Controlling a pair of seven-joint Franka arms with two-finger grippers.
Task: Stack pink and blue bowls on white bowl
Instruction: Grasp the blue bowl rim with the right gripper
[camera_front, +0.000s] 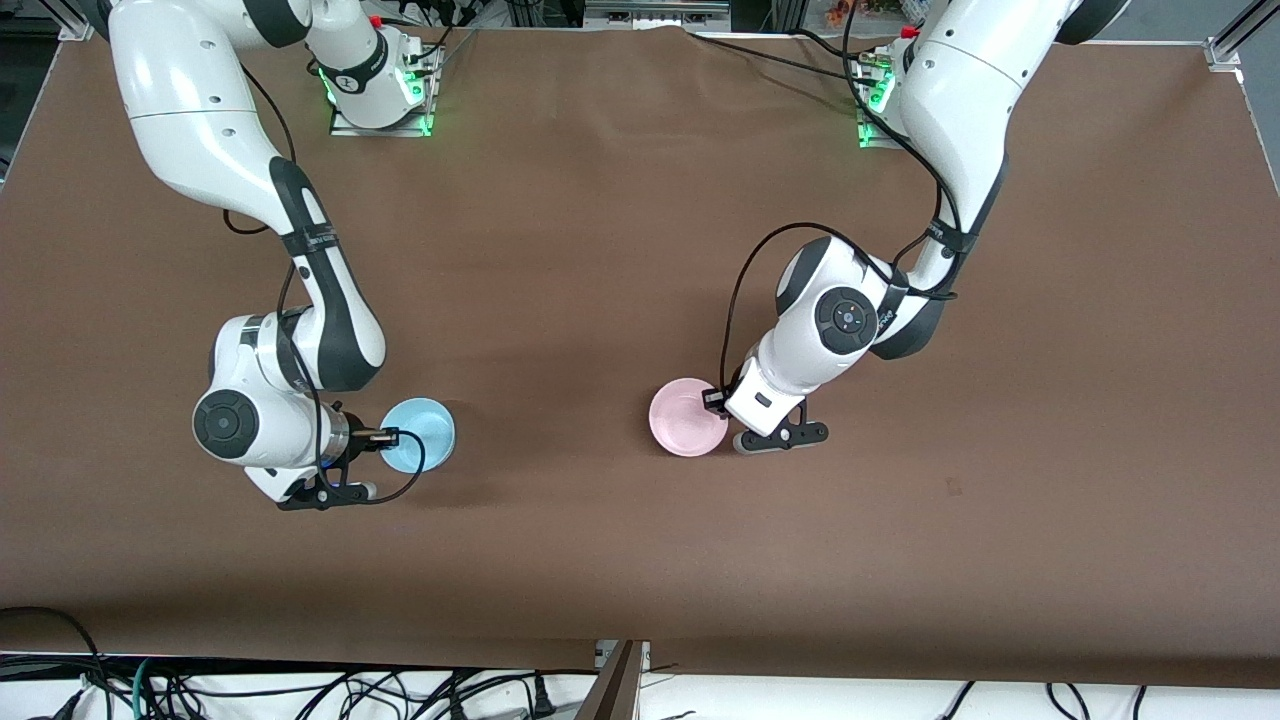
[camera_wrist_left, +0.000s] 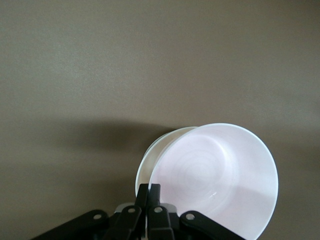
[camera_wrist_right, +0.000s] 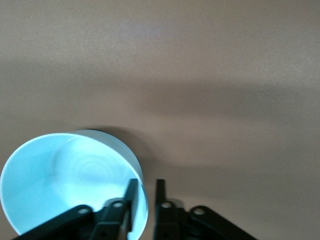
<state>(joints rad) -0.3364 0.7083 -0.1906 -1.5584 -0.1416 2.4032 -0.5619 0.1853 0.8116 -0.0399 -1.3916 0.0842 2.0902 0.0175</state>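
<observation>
The pale pink bowl (camera_front: 685, 415) sits near the table's middle. My left gripper (camera_front: 712, 400) is shut on its rim at the side toward the left arm's end. In the left wrist view the gripper (camera_wrist_left: 149, 192) pinches the pink bowl (camera_wrist_left: 215, 175), which lies tilted in the white bowl (camera_wrist_left: 156, 147); only an arc of white rim shows. The white bowl is hidden in the front view. The light blue bowl (camera_front: 425, 425) lies toward the right arm's end. My right gripper (camera_front: 392, 436) is open astride its rim (camera_wrist_right: 146, 192), one finger inside the blue bowl (camera_wrist_right: 60, 185).
The brown table (camera_front: 640, 560) has its front edge low in the front view, with cables under it. Both arm bases stand at the edge farthest from the front camera.
</observation>
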